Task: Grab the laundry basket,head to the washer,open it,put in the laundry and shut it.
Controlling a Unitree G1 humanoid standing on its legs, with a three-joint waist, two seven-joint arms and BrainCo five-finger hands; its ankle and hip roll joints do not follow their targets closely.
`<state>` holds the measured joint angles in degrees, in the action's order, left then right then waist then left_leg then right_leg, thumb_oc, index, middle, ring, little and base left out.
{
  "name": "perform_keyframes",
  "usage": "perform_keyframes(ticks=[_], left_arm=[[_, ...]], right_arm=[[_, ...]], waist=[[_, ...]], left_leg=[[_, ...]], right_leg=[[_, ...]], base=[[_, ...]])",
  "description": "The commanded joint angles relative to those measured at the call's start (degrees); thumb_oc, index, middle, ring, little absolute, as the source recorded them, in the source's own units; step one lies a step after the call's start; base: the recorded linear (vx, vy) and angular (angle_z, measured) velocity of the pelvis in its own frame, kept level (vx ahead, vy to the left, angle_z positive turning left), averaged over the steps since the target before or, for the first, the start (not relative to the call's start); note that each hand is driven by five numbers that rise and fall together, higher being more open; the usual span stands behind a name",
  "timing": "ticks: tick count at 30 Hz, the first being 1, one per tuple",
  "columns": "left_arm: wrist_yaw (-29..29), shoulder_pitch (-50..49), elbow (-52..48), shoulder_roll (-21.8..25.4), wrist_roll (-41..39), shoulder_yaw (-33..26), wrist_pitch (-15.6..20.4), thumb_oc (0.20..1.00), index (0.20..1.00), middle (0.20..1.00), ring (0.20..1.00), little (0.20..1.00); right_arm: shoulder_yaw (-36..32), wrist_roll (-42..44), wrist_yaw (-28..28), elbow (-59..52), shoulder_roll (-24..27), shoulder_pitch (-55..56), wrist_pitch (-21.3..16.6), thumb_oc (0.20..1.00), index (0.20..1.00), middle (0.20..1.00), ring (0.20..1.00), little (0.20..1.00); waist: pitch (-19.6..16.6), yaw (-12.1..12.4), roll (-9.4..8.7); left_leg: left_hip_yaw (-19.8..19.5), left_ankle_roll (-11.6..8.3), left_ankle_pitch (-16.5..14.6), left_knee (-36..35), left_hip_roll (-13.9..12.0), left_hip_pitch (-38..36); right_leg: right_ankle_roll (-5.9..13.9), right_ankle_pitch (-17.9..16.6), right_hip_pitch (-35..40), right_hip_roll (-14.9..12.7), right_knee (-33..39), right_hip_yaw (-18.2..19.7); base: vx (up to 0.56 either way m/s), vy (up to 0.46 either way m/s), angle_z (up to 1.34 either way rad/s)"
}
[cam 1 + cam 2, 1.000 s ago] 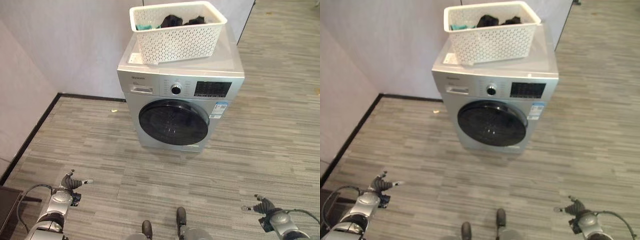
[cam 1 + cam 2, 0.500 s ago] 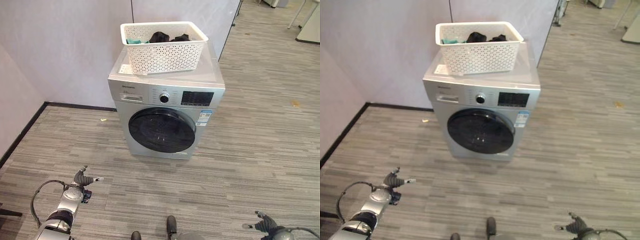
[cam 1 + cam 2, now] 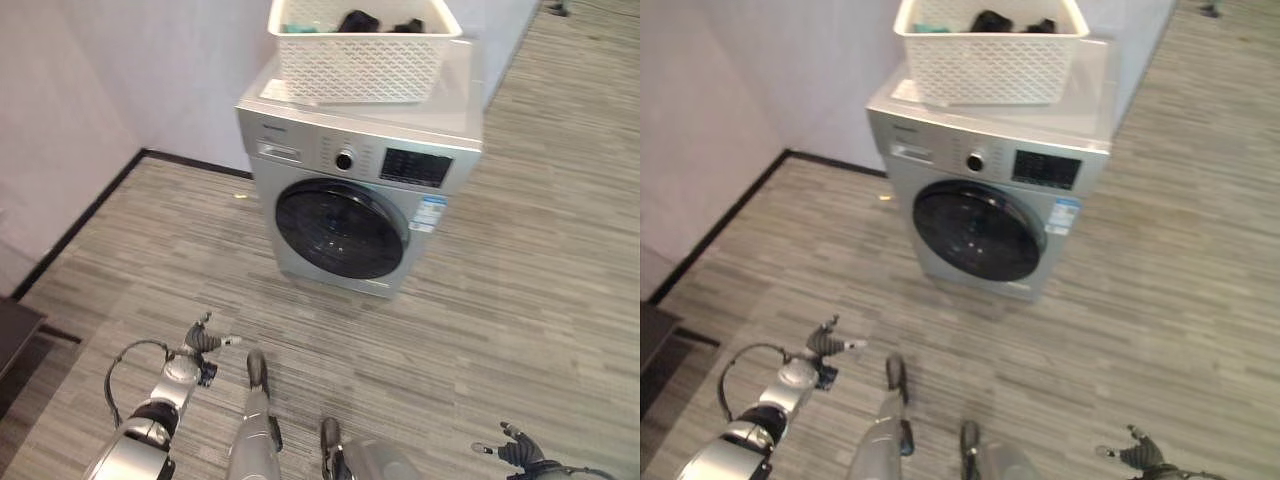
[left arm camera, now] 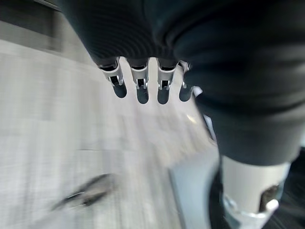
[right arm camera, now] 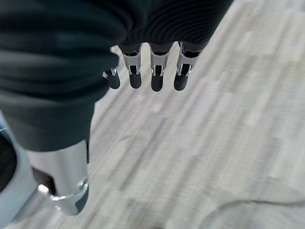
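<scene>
A white perforated laundry basket (image 3: 362, 52) with dark and teal clothes in it stands on top of a silver front-loading washer (image 3: 300, 110). The washer's round dark door (image 3: 340, 228) is closed. My left hand (image 3: 200, 341) hangs low at the lower left, well short of the washer, fingers relaxed and holding nothing; its fingers (image 4: 138, 86) hang above the floor. My right hand (image 3: 515, 452) is low at the lower right, also open and empty, its fingers (image 5: 155, 76) over bare floor.
Grey wood-pattern floor (image 3: 520, 290) lies between me and the washer. A white wall with a black skirting (image 3: 90, 215) runs along the left. A dark piece of furniture (image 3: 12, 335) juts in at the left edge.
The whole picture has shifted, so the camera moved; the washer now sits higher and nearer. Both hands stay low, open and empty.
</scene>
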<state>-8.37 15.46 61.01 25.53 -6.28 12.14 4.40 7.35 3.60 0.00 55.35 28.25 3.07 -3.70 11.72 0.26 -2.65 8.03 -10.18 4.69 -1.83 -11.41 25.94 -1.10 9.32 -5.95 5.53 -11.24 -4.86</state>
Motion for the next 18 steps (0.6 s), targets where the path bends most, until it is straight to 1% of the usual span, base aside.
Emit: perform_keyframes(ticks=[1,2,3,5,6,7,8,9,10,11,12,13,14,15,16,17,18], left_arm=[[-1.0,2.5,-1.2,3.0,-0.2,-3.0,2.6,1.000,1.000,1.000,1.000,1.000],[-1.0,1.7,-1.6,3.1,-0.4,-3.5,2.8,1.000,1.000,1.000,1.000,1.000],[-1.0,0.7,-2.0,3.2,-0.6,-4.2,3.0,1.000,1.000,1.000,1.000,1.000],[-1.0,-0.7,-3.0,3.0,-0.5,-4.7,3.0,1.000,1.000,1.000,1.000,1.000],[-0.9,-1.4,-4.0,3.0,-0.5,-5.0,3.0,1.000,1.000,1.000,1.000,1.000],[-0.8,-1.5,-4.4,2.9,-0.5,-5.0,3.0,1.000,1.000,1.000,1.000,1.000],[-0.6,-1.9,-5.0,2.9,-0.2,-4.8,3.0,1.000,1.000,1.000,1.000,1.000],[-0.1,-3.2,-7.4,2.8,0.2,-4.9,2.9,1.000,1.000,1.000,1.000,1.000],[-0.1,-3.2,-7.4,2.8,0.2,-4.9,2.9,1.000,1.000,1.000,1.000,1.000],[0.0,-4.1,-8.0,2.4,0.5,-5.0,3.0,1.000,1.000,1.000,1.000,1.000],[-0.1,-4.5,-7.8,2.4,0.7,-5.0,2.9,1.000,1.000,1.000,1.000,1.000],[0.2,-5.2,-7.6,2.2,1.0,-5.1,2.9,1.000,1.000,1.000,1.000,1.000],[0.3,-6.0,-7.8,1.9,1.3,-5.1,2.9,1.000,1.000,1.000,1.000,1.000],[0.5,-6.2,-8.1,1.8,1.5,-5.0,2.7,1.000,1.000,1.000,1.000,1.000],[0.5,-6.2,-8.1,1.7,1.5,-5.0,2.7,1.000,1.000,1.000,1.000,1.000],[0.5,-6.6,-8.3,1.6,2.0,-4.8,2.6,1.000,1.000,1.000,1.000,1.000],[0.4,-5.9,-7.0,0.9,2.2,-4.4,2.5,1.000,1.000,1.000,1.000,1.000]], right_arm=[[0.9,-1.5,-1.3,-5.4,3.6,4.2,-0.8,1.000,1.000,1.000,1.000,1.000],[1.3,-1.9,-1.1,-5.8,3.6,3.5,-0.7,1.000,1.000,1.000,1.000,1.000],[1.8,-2.2,-0.9,-6.3,3.1,2.9,-0.6,1.000,1.000,1.000,1.000,1.000],[3.0,-3.8,-0.5,-7.1,2.7,2.0,-0.5,1.000,1.000,1.000,1.000,1.000],[3.6,-4.8,-0.4,-7.9,2.7,1.8,-0.4,1.000,1.000,1.000,1.000,1.000],[3.8,-5.2,-0.4,-8.3,2.8,1.6,-0.3,1.000,1.000,1.000,1.000,1.000],[4.9,-7.0,-0.2,-9.9,3.1,1.0,-0.4,1.000,1.000,1.000,1.000,1.000],[4.9,-8.1,0.0,-12.7,3.7,1.3,-0.4,1.000,1.000,1.000,1.000,1.000],[4.9,-8.1,0.0,-12.7,3.7,1.3,-0.4,1.000,1.000,1.000,1.000,1.000],[4.4,-8.7,0.1,-14.9,3.6,1.9,-0.5,1.000,1.000,1.000,1.000,1.000],[4.7,-9.5,-0.1,-15.4,3.7,1.8,-0.6,1.000,1.000,1.000,1.000,1.000],[5.0,-10.3,0.2,-16.3,3.8,1.8,-0.6,1.000,1.000,1.000,1.000,1.000],[5.2,-11.1,0.0,-17.5,4.3,1.5,-0.7,1.000,1.000,1.000,1.000,1.000],[5.4,-11.8,0.1,-18.9,4.6,1.2,-0.8,1.000,1.000,1.000,1.000,1.000],[5.4,-11.8,0.1,-18.9,4.6,1.2,-0.8,1.000,1.000,1.000,1.000,1.000],[5.5,-12.2,-0.4,-19.5,4.8,1.1,-0.9,1.000,1.000,1.000,1.000,1.000],[5.1,-12.3,-0.6,-22.6,4.7,2.2,-1.2,1.000,1.000,1.000,1.000,1.000]], waist=[[-3.3,-3.2,-1.03],[-3.5,-2.8,-1.56],[-3.7,-2.4,-1.85],[-4.2,-1.5,-2.45],[-4.6,-1.1,-2.78],[-4.7,-1.0,-2.70],[-4.9,-0.8,-2.89],[-5.0,-0.5,-3.27],[-5.2,-0.4,-3.16],[-5.4,-0.6,-3.44],[-5.6,-0.4,-3.57],[-5.8,0.0,-3.89],[-5.2,0.3,-3.44],[-4.7,0.2,-3.07],[-4.8,0.3,-2.92],[-4.7,0.0,-2.49],[-3.9,-1.6,-1.50]], left_leg=[[2.6,6.11,4.3,13.1,6.1,-4.1],[3.9,7.05,2.0,15.8,6.7,-3.7],[5.1,7.72,0.8,15.8,7.1,-4.2],[6.6,8.58,-0.2,15.9,7.8,-4.8],[7.1,9.07,-0.6,15.8,8.6,-4.9],[7.2,9.16,-0.5,15.1,8.9,-5.2],[7.6,9.39,-0.4,14.9,9.7,-5.3],[7.6,10.27,-1.5,14.1,11.3,-6.1],[7.7,10.25,-1.3,13.9,11.1,-6.0],[7.7,10.79,-2.1,12.9,12.7,-7.0],[7.7,11.02,-2.3,12.2,13.1,-7.6],[7.4,11.33,-2.4,10.7,13.9,-8.9],[6.1,12.24,-2.4,8.3,14.5,-11.1],[5.5,12.61,-2.5,7.2,14.6,-12.1],[5.6,12.57,-2.3,7.1,14.4,-11.9],[4.9,12.83,-2.5,6.5,14.5,-12.5],[2.5,12.48,-1.7,3.2,14.5,-16.0]], right_leg=[[5.56,-1.2,12.9,-6.6,7.9,4.4],[6.13,-1.0,13.3,-8.0,7.6,5.1],[6.73,-1.6,13.2,-9.0,7.1,5.5],[7.88,-3.7,12.6,-10.3,5.9,5.8],[8.58,-5.5,12.4,-11.0,5.1,5.8],[8.62,-6.4,11.7,-11.0,4.7,5.9],[9.16,-8.2,11.3,-11.5,4.1,5.5],[10.03,-10.4,11.1,-12.1,2.9,5.3],[9.99,-10.6,10.8,-12.0,2.9,5.4],[10.73,-13.3,10.7,-12.7,1.5,4.5],[10.98,-14.4,10.5,-13.0,0.9,3.8],[11.50,-16.4,10.2,-13.4,-0.9,3.0],[11.84,-19.8,7.3,-13.0,-8.2,2.5],[11.79,-20.3,5.7,-12.3,-11.2,2.0],[11.72,-20.6,5.5,-12.1,-11.1,2.1],[11.79,-20.3,4.7,-10.5,-12.6,2.8],[10.04,-13.9,-1.7,-7.3,-10.6,2.7]], base=[[0.34,0.253,-0.43],[0.32,0.251,-0.51],[0.32,0.242,-0.44],[0.30,0.217,-0.17],[0.25,0.178,-0.43],[0.23,0.179,-0.94],[0.24,0.207,-0.55],[0.20,0.178,-0.42],[0.24,0.230,-0.27],[0.17,0.175,-0.38],[0.26,0.237,-0.22],[0.26,0.260,-0.04],[0.24,0.249,0.39],[0.16,0.186,0.24],[0.08,0.064,0.26],[0.19,0.084,0.54],[0.20,0.082,0.57]])
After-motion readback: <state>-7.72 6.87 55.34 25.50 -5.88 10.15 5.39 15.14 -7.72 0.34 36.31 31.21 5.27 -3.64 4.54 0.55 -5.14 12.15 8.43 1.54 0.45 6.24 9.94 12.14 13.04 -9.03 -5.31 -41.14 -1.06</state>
